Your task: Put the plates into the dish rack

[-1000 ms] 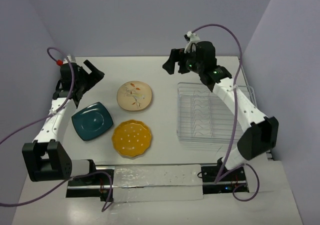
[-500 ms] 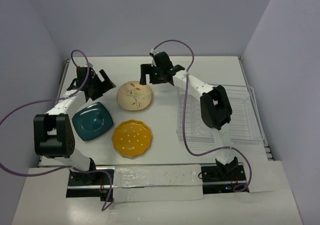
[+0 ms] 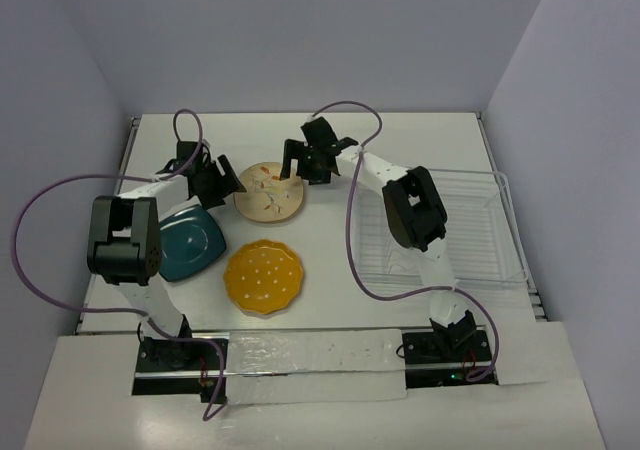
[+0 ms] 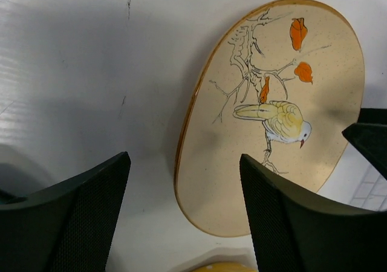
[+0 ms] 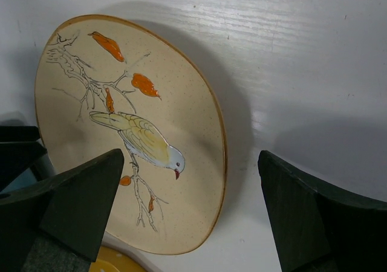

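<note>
Left pincer: the left gripper [image 3: 214, 178] sits low at the left rim of the cream plate [image 3: 270, 192], jaws wide. In its wrist view the dark fingers [image 4: 84, 217] stand well apart with the plate's rim between them. I cannot tell whether either one touches it.
Right pincer: the right gripper [image 3: 306, 160] is at the far-right rim of the same plate, jaws spread wide and clamped on nothing. Its wrist view shows the plate's rim in the gap between them.
Cream: the cream plate lies flat on the table [image 3: 330, 250], left of centre and farther back than the other two. It shows a bird on a branch with orange leaves and has a brown-edged rim.
Teal: the teal plate [image 3: 186, 242] lies flat at the left, near-left of the cream one. The left arm [image 3: 125, 240] hides its left edge in the top view.
Yellow: the yellow plate [image 3: 263, 276] lies flat on the near side of the cream one, just right of the teal one.
Rack: the dish rack [image 3: 485, 232] stands at the right of the table, well apart from the plates, which all lie outside it. The right arm [image 3: 412, 210] crosses over its left part.
</note>
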{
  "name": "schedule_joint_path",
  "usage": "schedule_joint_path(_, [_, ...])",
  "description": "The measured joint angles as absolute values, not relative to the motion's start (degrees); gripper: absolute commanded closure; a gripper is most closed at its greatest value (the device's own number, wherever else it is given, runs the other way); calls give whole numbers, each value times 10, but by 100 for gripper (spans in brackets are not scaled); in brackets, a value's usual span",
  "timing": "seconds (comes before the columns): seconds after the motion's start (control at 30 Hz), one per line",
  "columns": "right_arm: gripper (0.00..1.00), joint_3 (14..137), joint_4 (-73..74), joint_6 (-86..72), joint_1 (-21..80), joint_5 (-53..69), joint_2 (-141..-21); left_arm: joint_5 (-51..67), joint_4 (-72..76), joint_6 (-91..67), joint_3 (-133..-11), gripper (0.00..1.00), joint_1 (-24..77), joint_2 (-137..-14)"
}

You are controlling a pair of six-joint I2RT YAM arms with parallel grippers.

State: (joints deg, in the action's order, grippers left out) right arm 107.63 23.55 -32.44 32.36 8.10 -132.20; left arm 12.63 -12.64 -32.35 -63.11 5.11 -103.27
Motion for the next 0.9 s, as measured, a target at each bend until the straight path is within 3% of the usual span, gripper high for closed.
schedule_joint_path(0.17, [0, 1076, 237, -354, 324, 81, -1324, 129, -127, -322, -656, 62, 52, -1067])
schedule_joint_path(0.5, [3, 1076, 232, -406, 323, 123, -1340, 135, -125, -324, -667, 91, 57, -1089])
schedule_joint_path(0.6, [15, 1076, 232, -413, 323, 138, -1342, 142, -120, -326, -667, 100, 57, -1092])
schedule_joint_path(0.63, [18, 1076, 232, -415, 323, 144, -1343, 143, -118, -326, -667, 100, 58, -1093])
schedule_joint_path(0.9, [64, 1073, 237, -383, 307, 176, -1352, 141, -101, -330, -667, 100, 58, -1097])
